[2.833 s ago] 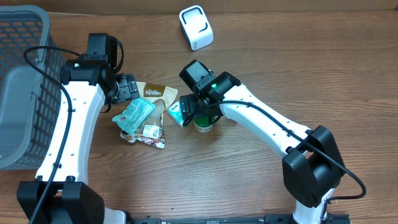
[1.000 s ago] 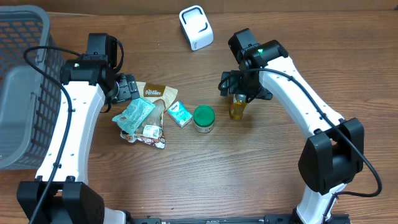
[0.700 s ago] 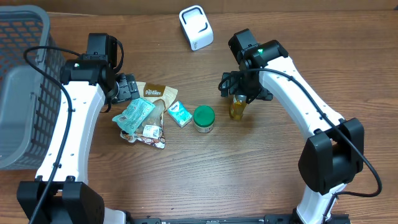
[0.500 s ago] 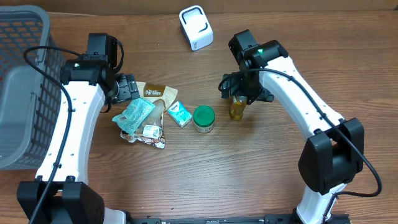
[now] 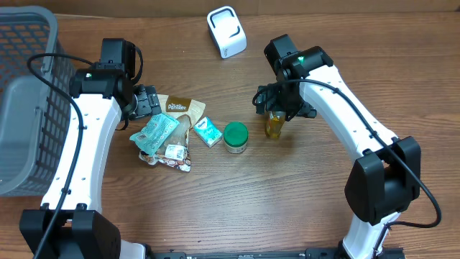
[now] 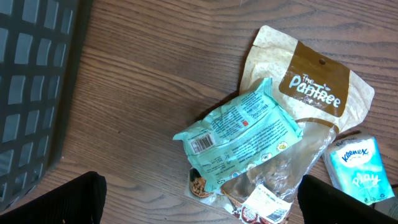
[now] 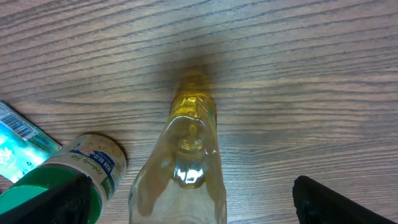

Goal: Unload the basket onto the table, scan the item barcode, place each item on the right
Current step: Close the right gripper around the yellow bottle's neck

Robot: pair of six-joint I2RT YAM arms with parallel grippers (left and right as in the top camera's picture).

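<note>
We are seeing a small clear bottle (image 5: 274, 124) of yellow liquid standing upright on the table (image 5: 215, 208). It is sitting between the fingers of the right gripper (image 5: 282, 106), which are spread wide and not touching it. A green-lidded jar (image 5: 235, 137) is standing just beside the bottle. Further left, a tissue pack (image 5: 207, 132) and snack packets (image 5: 155, 133) are lying under the left gripper (image 5: 147, 102), which is also spread wide. A white scanner (image 5: 226, 31) is sitting at the back of the table, and a grey basket (image 5: 21, 93) is standing at the far left.

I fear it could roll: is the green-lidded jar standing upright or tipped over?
Upright. In the overhead view the jar shows its round green lid facing straight up, with a little of its side wall below.
</note>
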